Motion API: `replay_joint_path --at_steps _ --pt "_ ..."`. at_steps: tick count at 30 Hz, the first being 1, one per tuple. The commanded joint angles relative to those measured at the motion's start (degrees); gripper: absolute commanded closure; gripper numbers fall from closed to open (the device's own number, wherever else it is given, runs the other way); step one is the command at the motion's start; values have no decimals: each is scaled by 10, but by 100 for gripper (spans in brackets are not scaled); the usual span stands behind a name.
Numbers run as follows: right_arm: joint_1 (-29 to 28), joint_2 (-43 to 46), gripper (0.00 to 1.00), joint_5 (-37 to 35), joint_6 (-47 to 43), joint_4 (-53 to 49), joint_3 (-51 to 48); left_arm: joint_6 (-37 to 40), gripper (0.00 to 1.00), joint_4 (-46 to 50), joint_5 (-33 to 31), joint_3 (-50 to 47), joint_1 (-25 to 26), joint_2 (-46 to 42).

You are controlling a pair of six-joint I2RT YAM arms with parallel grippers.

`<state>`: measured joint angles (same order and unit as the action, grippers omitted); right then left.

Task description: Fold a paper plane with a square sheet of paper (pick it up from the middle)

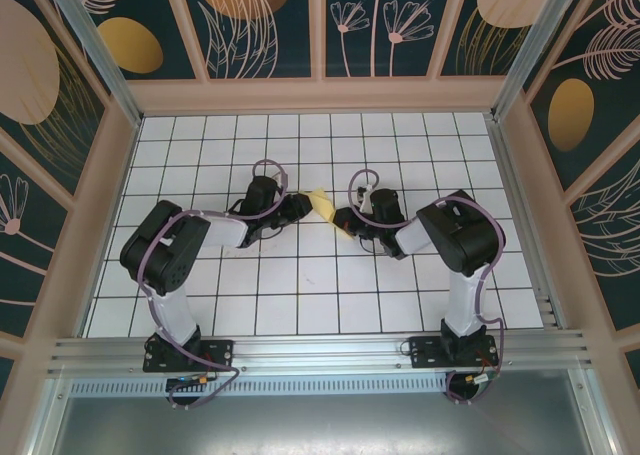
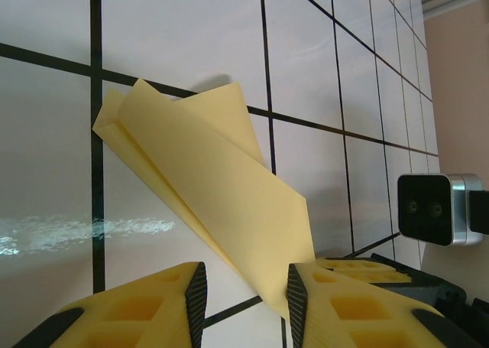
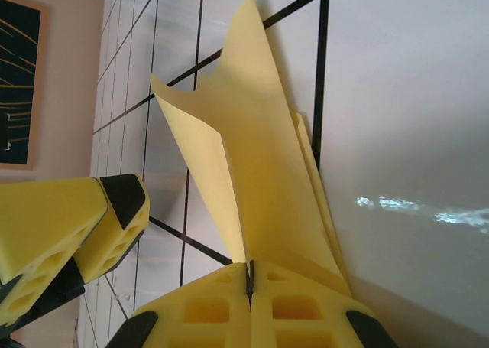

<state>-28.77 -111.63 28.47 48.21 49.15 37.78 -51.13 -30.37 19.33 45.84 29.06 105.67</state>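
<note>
While the two arms lean in toward each other at the middle of the tiled table [image 1: 300, 295], the square sheet of paper [image 1: 321, 205] sits right between them, already creased into a narrow, layered strip rather than lying flat. From above, it shows as a small yellow patch just above the frame's centre, slanting from upper left to lower right. The right gripper [image 3: 250, 279] has its yellow pads pressed tight together on one end of the strip, and the paper [image 3: 260, 172] fans upward from that seam, one flap standing free toward the upper left of the wrist view. The left gripper [image 2: 246, 287] has its jaws parted by a modest gap, nothing pinched between them that I can see. The strip [image 2: 206, 180] runs from the upper left of that view down to a pointed corner that dips into the gap, just beside the inner face of the right-hand pad. So the long axis points almost straight into the left gripper, which I'd judge is the one placed to act next: the free corner lies off-centre in the gap, hard against one pad, so closing may push it sideways.
</note>
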Motion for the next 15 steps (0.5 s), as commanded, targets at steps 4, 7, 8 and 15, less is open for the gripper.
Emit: replay_joint_path --at_steps 4,7,8,15 --pt "21 -25 100 43 72 19 4 26 64 0 17 28 4 19" --pt "24 -23 100 61 91 25 8 32 64 -10 23 33 4 28" --pt "24 -21 100 65 92 25 9 32 64 -13 23 33 4 32" --pt "24 -18 100 88 104 21 16 26 65 -17 21 46 5 56"
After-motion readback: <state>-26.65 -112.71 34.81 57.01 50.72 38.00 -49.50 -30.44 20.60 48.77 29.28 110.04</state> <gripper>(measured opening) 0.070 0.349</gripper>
